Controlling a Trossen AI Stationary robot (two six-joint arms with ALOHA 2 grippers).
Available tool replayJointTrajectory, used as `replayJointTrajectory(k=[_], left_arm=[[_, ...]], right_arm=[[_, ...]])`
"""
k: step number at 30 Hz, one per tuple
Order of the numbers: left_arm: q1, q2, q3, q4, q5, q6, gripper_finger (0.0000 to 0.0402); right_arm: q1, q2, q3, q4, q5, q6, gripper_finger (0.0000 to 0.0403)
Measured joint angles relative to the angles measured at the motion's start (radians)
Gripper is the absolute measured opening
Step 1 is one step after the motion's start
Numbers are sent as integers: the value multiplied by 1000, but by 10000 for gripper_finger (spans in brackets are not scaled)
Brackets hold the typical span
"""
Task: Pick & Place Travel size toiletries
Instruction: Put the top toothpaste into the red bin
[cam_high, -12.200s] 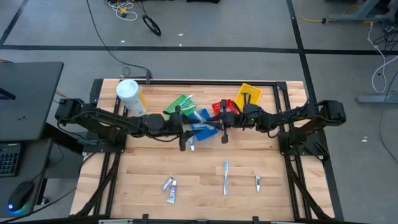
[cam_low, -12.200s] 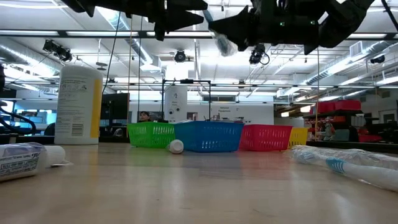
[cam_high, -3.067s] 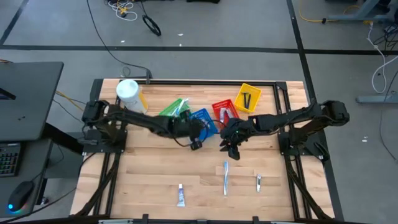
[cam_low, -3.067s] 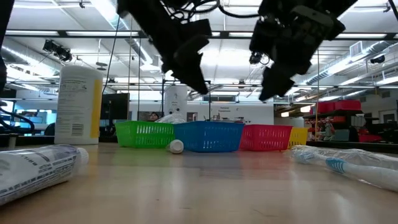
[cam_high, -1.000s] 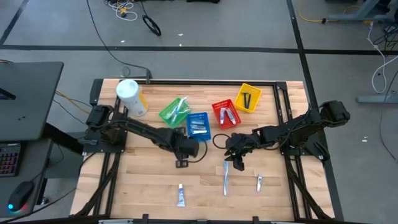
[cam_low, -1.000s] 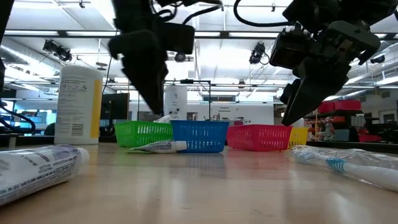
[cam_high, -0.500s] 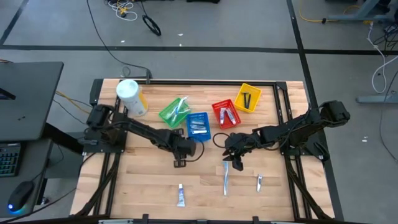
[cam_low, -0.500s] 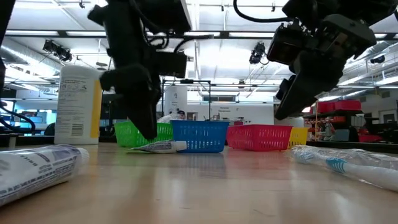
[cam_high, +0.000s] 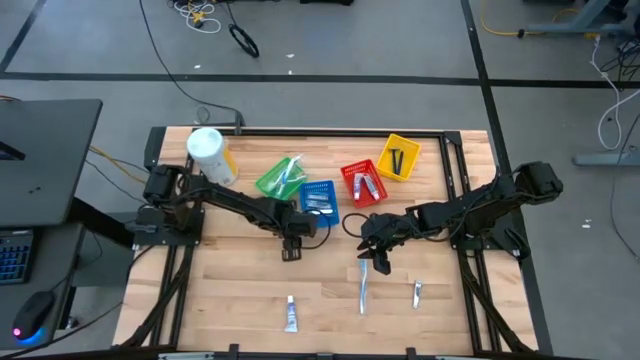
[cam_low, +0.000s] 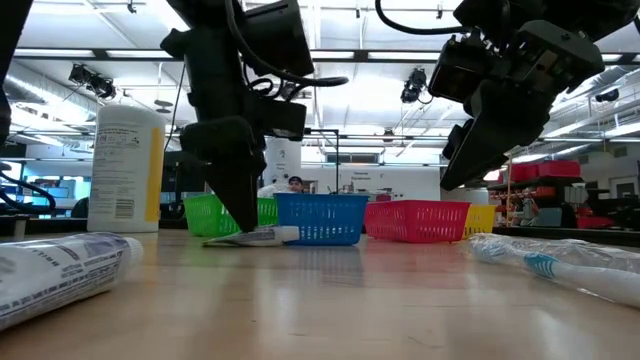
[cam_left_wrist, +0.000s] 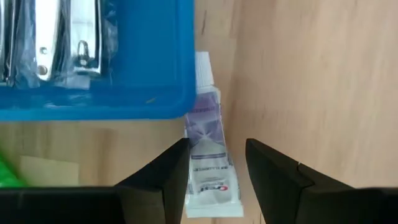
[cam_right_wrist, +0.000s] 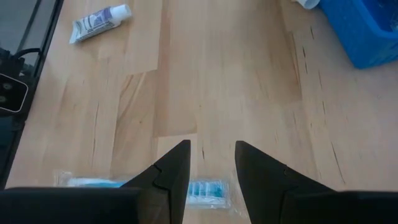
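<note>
A small white tube lies flat on the table against the blue basket's near side. My left gripper is open and low over it, one finger on each side of the tube's flat end; I cannot tell whether a finger touches it. My right gripper is open and hovers above the far end of a wrapped toothbrush, which lies flat on the table. A second tube and a small silver item lie near the front edge.
Green, red and yellow baskets stand in a row with the blue one at the table's far middle, with items inside. A big white canister stands at the far left. Bare wood lies between the baskets and the front edge.
My left gripper has come down and gone a little toward the front edge, ending low over the tube beside the blue basket. Its fingers stay open. The tube has not moved.
</note>
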Motion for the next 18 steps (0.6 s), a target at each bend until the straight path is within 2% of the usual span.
replayJointTrajectory(k=[12,18], left_arm=[[0,19,-1,50,-29,32,167],[0,31,-61,130,-38,58,167]], right_arm=[[0,0,0,1,0,22,135],[0,0,0,0,-1,22,135]])
